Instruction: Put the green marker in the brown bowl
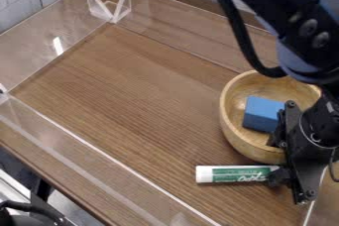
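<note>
1. One robot arm reaches down from the top right to a brown wooden table.
2. Its black gripper points almost straight down near the front right edge of the table.
3. The gripper jaws are open, one inside the bowl and the other outside it against the green marker, at the marker's right end.
4. That end, with the cap, is hidden behind the black fingers, so the cap cannot be seen.
5. The marker lies flat on the table, running left to right, with its white body and green print showing.
6. The marker is just in front of the brown bowl, very close to its rim. It is outside the bowl, not in it.
7. The bowl is round and shallow and sits at the right side of the table.
8. A blue block rests inside the bowl, close to the middle.
9. The gripper covers part of the bowl's right rim.
10. Clear plastic walls stand around the table's left and back sides.
11. A small clear stand sits in the far back corner, well apart from the bowl and the marker.
</note>
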### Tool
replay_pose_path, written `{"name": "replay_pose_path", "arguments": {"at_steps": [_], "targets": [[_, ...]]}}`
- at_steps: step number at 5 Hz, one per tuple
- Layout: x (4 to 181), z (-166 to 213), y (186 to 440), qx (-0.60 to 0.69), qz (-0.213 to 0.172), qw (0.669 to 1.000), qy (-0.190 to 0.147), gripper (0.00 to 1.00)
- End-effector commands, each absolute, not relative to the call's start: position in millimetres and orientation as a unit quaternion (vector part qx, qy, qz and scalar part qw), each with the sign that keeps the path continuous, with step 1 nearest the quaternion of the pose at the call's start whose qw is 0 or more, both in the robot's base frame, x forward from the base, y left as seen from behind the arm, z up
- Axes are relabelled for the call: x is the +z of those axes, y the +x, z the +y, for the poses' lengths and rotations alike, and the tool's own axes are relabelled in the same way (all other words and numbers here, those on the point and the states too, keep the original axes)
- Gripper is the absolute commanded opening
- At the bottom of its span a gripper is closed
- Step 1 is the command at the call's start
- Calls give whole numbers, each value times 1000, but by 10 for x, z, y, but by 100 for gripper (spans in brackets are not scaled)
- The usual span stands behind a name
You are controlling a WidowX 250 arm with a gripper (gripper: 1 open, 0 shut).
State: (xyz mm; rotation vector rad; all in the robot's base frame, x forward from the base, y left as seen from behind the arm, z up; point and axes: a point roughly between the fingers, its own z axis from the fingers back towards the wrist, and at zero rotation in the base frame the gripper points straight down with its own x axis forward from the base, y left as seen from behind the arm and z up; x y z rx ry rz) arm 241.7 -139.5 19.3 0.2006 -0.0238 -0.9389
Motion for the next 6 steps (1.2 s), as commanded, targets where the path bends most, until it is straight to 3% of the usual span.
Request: {"name": "replay_pose_path", "arguments": {"at_steps": [1,2,6], "targets": [[211,-1415,2384,-476,-14,874,95,100],[234,-1427,2377,-494,-18,864,96,0],[225,-1443,2338,-523,-25,846,97,0]]}}
